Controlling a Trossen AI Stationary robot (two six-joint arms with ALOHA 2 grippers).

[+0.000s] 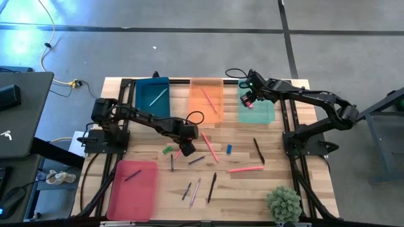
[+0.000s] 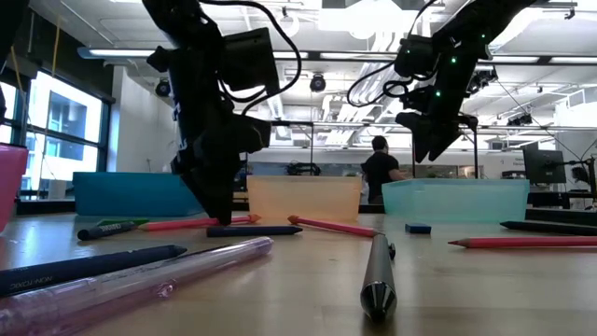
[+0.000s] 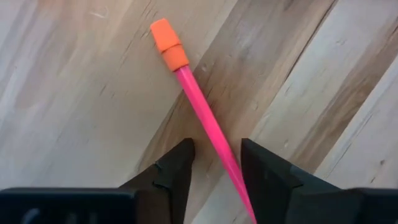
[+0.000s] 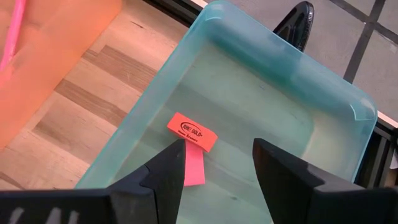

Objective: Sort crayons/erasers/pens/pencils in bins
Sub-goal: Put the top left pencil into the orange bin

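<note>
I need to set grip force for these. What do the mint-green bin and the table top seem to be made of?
The mint-green bin looks like smooth translucent plastic: the surface beneath shows faintly through its walls and its rim is rounded and glossy. The table top looks like unfinished or matte wood planks, with visible grain and seams.

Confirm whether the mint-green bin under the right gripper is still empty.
No: in the right wrist view two erasers, an orange-red one and a pink one, lie on the floor of the mint-green bin, below the right gripper.

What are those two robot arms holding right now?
Nothing yet. The left gripper has its fingers on either side of a pink pencil's shaft. The right gripper hangs open over the mint-green bin.
</note>
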